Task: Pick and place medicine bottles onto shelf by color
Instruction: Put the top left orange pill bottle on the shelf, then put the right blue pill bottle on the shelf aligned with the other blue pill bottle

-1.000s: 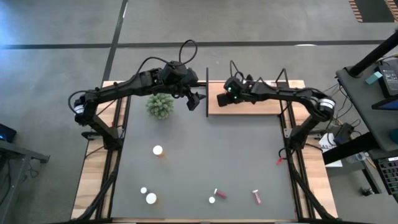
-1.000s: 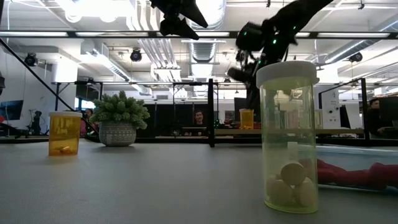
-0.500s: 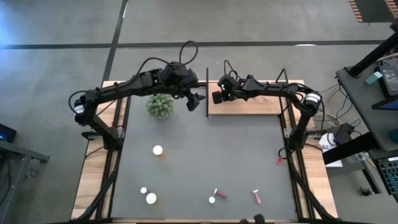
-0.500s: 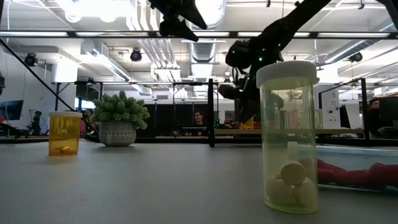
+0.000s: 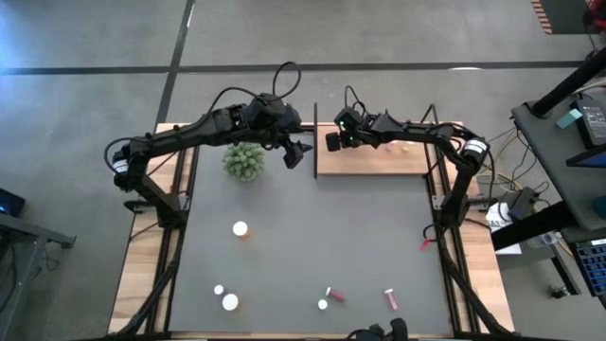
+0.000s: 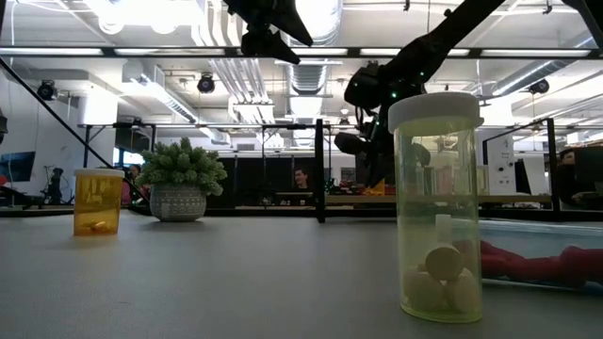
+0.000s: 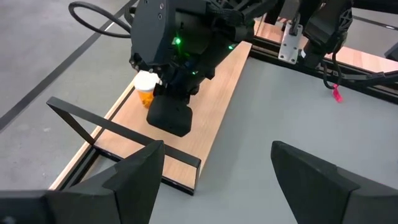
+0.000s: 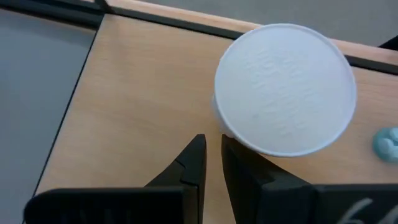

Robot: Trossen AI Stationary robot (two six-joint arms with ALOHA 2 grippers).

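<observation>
Handling, judged: small orange plastic medicine bottle with a white cap (image 7: 145, 88), standing upright on the light-brown wooden shelf board (image 5: 379, 161) near its far left corner, likely light, rigid and smooth-walled; prone to tip if nudged high. Best taken across the cylinder body below the cap, fingers square to the wall, not on the cap rim.

Right hand (image 8: 211, 163) over that same corner of the shelf, fingers shut together and holding nothing, tips just beside the white cap and not around it. Left hand (image 5: 295, 154) hanging above the surface near its far edge, between the fuzzy green plant in a grey pot (image 5: 244, 161) and the shelf, fingers spread wide and empty.

Remaining stock on the dark grey surface (image 5: 312, 237): an orange bottle (image 5: 240, 229) toward the left middle, two white-capped bottles (image 5: 225, 298) near the front left, two pink vials (image 5: 360, 296) along the front edge.

View differences: right wrist view alone confirms closed fingers clear of the cap, and a small pale blue item (image 8: 388, 143) at frame edge, identity not determinable. Left wrist view alone shows the bottle's orange body and upright stance. Low view alone shows a yellow-green translucent bottle (image 6: 435, 202) with pale contents, close to the lens, and a red item lying behind it. High view alone gives the full layout.
</observation>
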